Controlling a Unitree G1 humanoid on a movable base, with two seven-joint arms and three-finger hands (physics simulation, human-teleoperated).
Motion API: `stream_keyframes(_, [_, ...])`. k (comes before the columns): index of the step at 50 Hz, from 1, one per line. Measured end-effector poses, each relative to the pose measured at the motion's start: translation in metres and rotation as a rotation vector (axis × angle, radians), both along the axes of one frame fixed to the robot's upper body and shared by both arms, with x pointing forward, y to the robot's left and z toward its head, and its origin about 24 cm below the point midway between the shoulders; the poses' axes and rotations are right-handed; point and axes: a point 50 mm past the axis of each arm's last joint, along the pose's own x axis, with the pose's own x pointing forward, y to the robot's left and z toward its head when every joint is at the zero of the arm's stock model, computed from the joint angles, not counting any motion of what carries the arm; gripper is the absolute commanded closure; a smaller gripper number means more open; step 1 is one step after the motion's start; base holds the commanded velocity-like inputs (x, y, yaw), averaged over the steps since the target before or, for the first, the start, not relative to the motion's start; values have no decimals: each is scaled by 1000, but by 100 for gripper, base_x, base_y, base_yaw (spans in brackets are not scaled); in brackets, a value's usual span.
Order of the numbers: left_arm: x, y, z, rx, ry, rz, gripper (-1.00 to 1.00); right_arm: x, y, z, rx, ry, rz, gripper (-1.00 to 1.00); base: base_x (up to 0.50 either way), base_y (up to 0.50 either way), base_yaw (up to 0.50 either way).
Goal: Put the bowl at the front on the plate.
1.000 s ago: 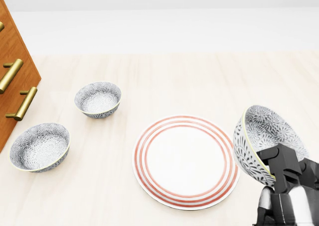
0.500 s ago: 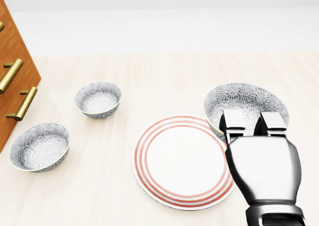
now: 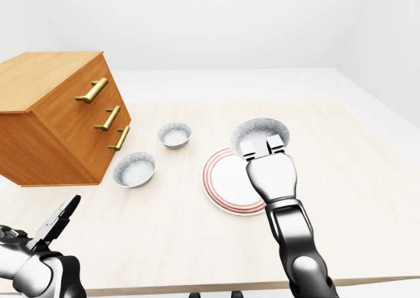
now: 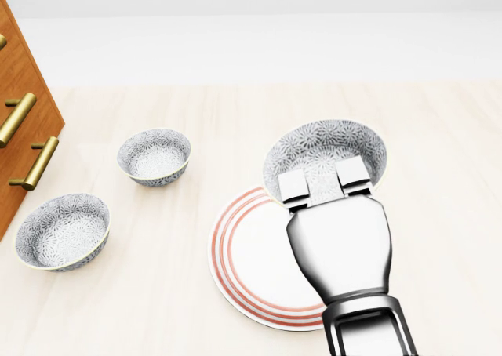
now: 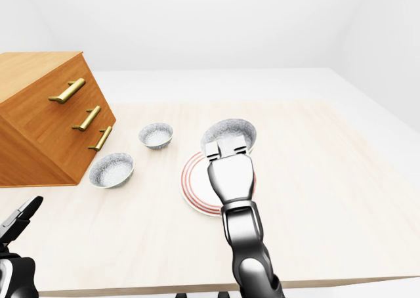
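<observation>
A grey patterned bowl [image 4: 325, 148] hangs level over the upper right rim of the white plate with red rings [image 4: 251, 254]. My right hand [image 4: 324, 185] comes up from the bottom of the head view, its fingers [image 4: 292, 187] hooked over the bowl's near rim and shut on it. The hand covers the plate's right half, so I cannot tell whether bowl and plate touch. At the bottom left of the left-eye view, my left hand [image 3: 56, 222] stays low with its fingers spread, holding nothing.
Two more patterned bowls stand left of the plate: one [image 4: 154, 157] higher in the head view, one [image 4: 63, 230] lower left. A wooden chest of drawers with brass handles [image 3: 52, 114] stands tilted at the left. The tabletop's edge [image 3: 197, 288] runs along the bottom.
My right hand has carried the bowl leftward from beside the plate's right edge to over its upper right rim. The bowl went from tilted to level.
</observation>
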Motion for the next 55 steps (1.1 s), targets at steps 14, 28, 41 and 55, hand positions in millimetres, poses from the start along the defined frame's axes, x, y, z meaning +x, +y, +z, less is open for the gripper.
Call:
stream_keyframes(14, [0, 0, 0, 1, -1, -1, -100, -6, 13, -13, 35, 16, 49, 100, 0, 0, 0])
stream_keyframes(28, [0, 0, 0, 1, -2, 0, -100, -12, 13, -26, 162, 31, 85, 100, 0, 0, 0])
stream_keyframes(41, [0, 0, 1, 1, -3, 0, -100, -15, 14, -28, 214, 31, 110, 100, 0, 0, 0])
stream_keyframes(55, [0, 0, 1, 0, -5, 0, -100, -14, 17, -33, 235, 38, 128, 100, 0, 0, 0])
